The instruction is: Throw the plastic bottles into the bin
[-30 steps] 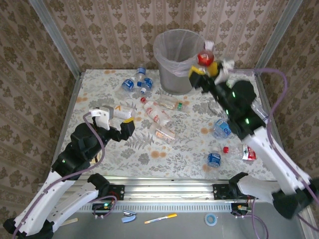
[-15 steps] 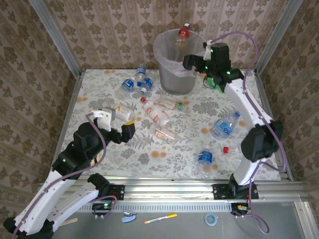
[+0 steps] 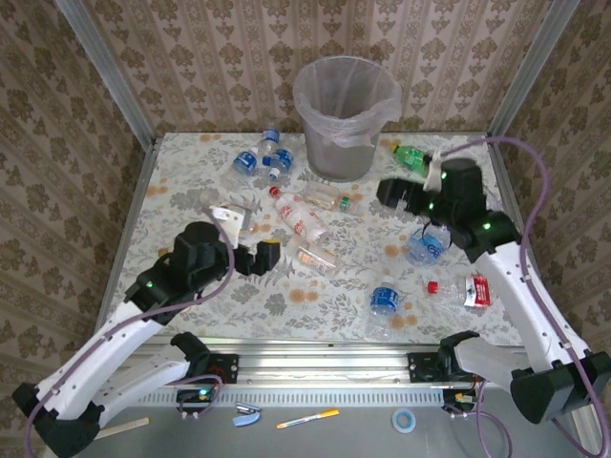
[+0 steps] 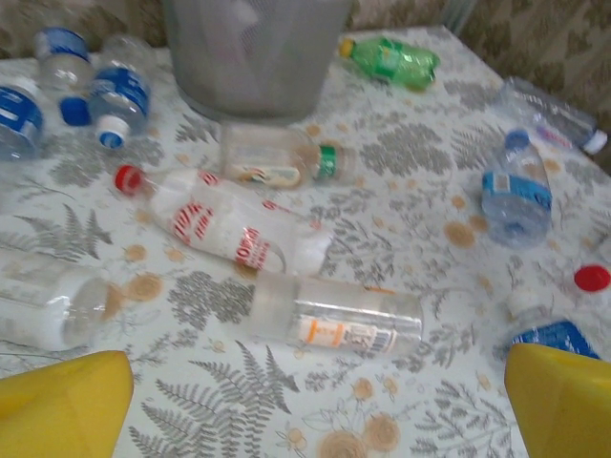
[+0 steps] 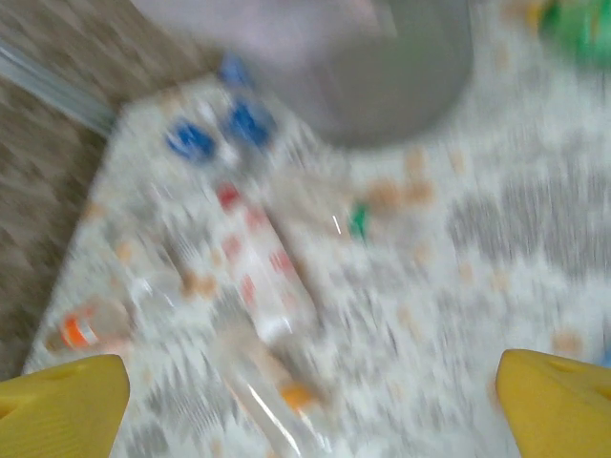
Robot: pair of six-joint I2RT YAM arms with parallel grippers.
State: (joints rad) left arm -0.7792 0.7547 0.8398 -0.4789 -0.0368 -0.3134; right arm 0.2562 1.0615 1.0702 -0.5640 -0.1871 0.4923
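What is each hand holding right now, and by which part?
Nothing is held. The left hand and the right hand are both open and empty.

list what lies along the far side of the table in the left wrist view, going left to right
blue-capped bottle → white-capped bottle → bin → green bottle → clear bottle at the right edge
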